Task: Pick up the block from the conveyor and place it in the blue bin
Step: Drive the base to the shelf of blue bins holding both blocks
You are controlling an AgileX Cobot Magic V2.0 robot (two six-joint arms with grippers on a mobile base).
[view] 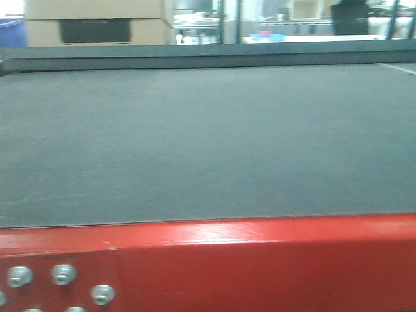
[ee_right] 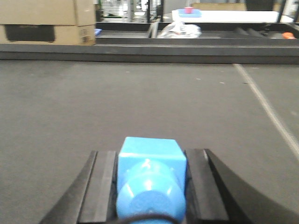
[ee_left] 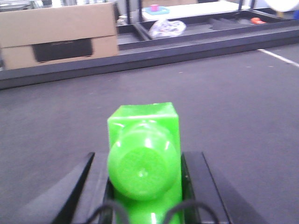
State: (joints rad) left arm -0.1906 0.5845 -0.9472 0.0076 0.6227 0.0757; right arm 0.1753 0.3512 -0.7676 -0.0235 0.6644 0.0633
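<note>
Now the block (ee_right: pixel 150 186) is clamped in the right gripper (ee_right: pixel 150 156) at 6 o'clock, conveyor (ee_right: pixel 140 102) toward 12; a green block (ee_left: pixel 143 140) is held in the left gripper (ee_left: pixel 145 158).

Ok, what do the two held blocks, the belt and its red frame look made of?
The blue block and the green block look like glossy moulded plastic: saturated colour, bright highlights on their round studs. The belt seems matte grey woven or rubberised material, finely textured. The red frame is probably painted metal: shiny reflection, silver bolts.
</note>
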